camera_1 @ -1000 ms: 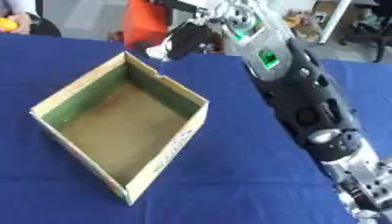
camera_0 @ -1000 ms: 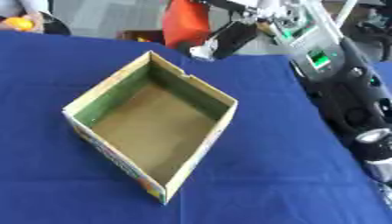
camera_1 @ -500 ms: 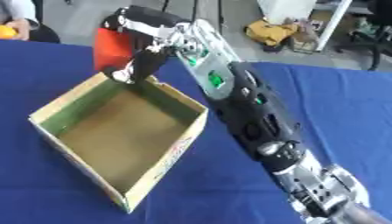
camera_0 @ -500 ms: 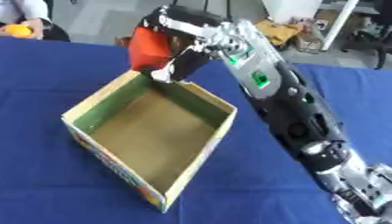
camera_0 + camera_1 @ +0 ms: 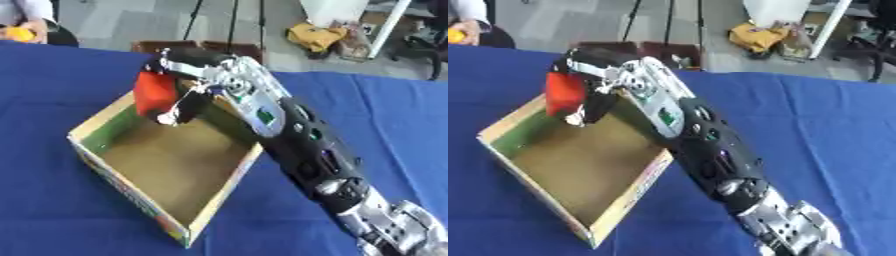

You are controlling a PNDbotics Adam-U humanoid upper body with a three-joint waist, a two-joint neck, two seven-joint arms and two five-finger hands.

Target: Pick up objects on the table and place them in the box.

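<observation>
One open cardboard box with green inner walls and a brown floor (image 5: 105, 122), seen at nine o'clock of the scene on the blue tablecloth (image 5: 385, 115), bare inside as far as can be made out. Nothing yet lying on its floor, so apparently no item delivered so far. Just above the box's far corner, toward eleven o'clock of the box, a red blocky object (image 5: 156, 93), carried in the air over the rim and not touching the cardboard. Clasped round that block, the right hand (image 5: 181, 102), black with silver links, fingers curled about the red piece from its right side, thumb visible at its near lower side. Further right, running down toward five o'clock, the long black and silver right arm (image 5: 302, 150), lying across the box's right wall from above; contact with the wall impossible to judge. No left hand anywhere in either eye's view, so nothing to say of its fingers. At the far edge near eleven o'clock of the picture, a small orange round thing (image 5: 19, 33), too vague to identify and well apart from the box. Judged from this: carrying phase nearly over, release into the box not yet done, block to be lowered or dropped past the rim next. No other loose objects visible on the cloth near the box, so remaining workload beyond this piece unclear.
</observation>
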